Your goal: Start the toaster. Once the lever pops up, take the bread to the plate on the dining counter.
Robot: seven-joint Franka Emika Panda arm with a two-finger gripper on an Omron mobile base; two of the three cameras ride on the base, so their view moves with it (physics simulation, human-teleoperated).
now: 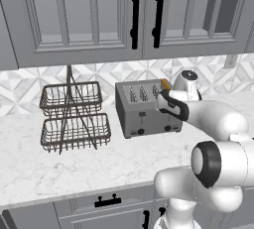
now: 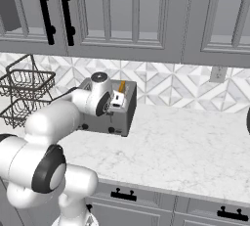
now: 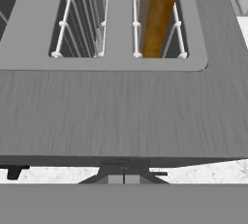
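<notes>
The grey toaster (image 1: 141, 109) stands on the marble worktop against the tiled wall. The bread (image 1: 165, 84) is a golden-tan slice sticking up from the rightmost slot (image 3: 160, 14). My gripper (image 1: 165, 105) is shut with nothing in it, at the toaster's front right corner. In the hand view its tips (image 3: 124, 179) sit together just past the toaster's front top edge. Right under them lies a dark tab that looks like the lever (image 3: 94, 177). The left-hand twin tab (image 1: 142, 116) shows on the front face. The plate and the dining counter are out of view.
A two-tier wire basket rack (image 1: 74, 114) stands left of the toaster. Grey wall cabinets (image 1: 134, 15) hang overhead. Bare marble worktop (image 2: 195, 142) stretches to the right, with a wall outlet (image 2: 217, 74) above it and a dark object (image 2: 248, 120) at the far right edge.
</notes>
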